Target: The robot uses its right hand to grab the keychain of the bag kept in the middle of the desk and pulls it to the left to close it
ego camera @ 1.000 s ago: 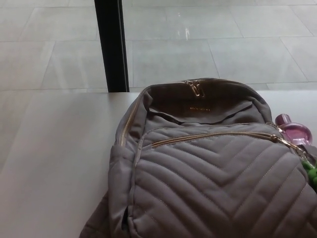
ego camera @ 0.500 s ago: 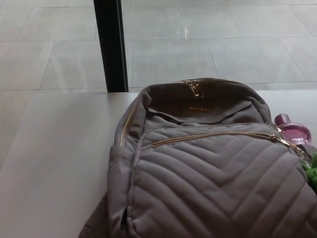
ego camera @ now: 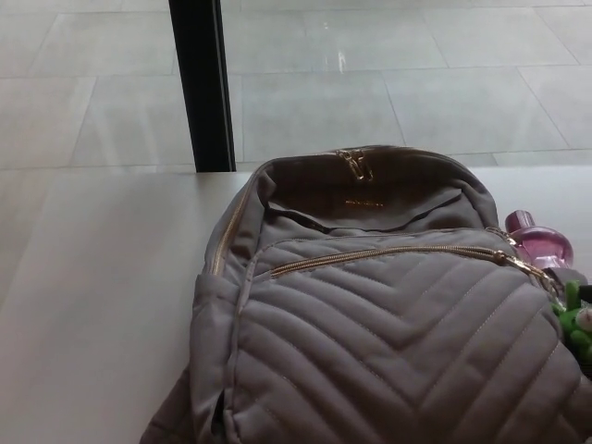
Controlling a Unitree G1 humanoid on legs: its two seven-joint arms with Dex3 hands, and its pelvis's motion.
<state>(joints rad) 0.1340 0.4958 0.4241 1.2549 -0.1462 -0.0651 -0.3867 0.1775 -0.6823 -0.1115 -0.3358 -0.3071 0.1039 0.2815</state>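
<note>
I am looking down through the head camera at a grey quilted backpack (ego camera: pixel 370 351) that is lying flat on the white desk (ego camera: pixel 92 305), front panel facing up and its top end pointing to the far side. It is filling the middle and right of the view, and its near end is running out of the bottom of the picture.

A gold front zipper (ego camera: pixel 379 254) is running across the pocket from left to right, just above the chevron stitching. Its slider (ego camera: pixel 529 268) is sitting at the right end of the track, close to the bag's right edge. I cannot tell from here whether the teeth along the track are parted or joined.

The green keychain (ego camera: pixel 575 322) is hanging from that slider and lying at the bag's right side, near the picture's right edge, partly cut off by the frame. Just beyond it, on the far side, a pink bottle (ego camera: pixel 541 243) is lying against the bag's right shoulder.

At the far top of the bag, a pair of gold zipper pulls (ego camera: pixel 356 165) is resting together at the centre. A small gold logo (ego camera: pixel 363 204) is showing just below them.

Beyond the desk, a black post (ego camera: pixel 199 83) is standing left of centre on a pale tiled floor (ego camera: pixel 416 92).

Neither of my hands is showing in the view, so I cannot tell how the fingers are set.
</note>
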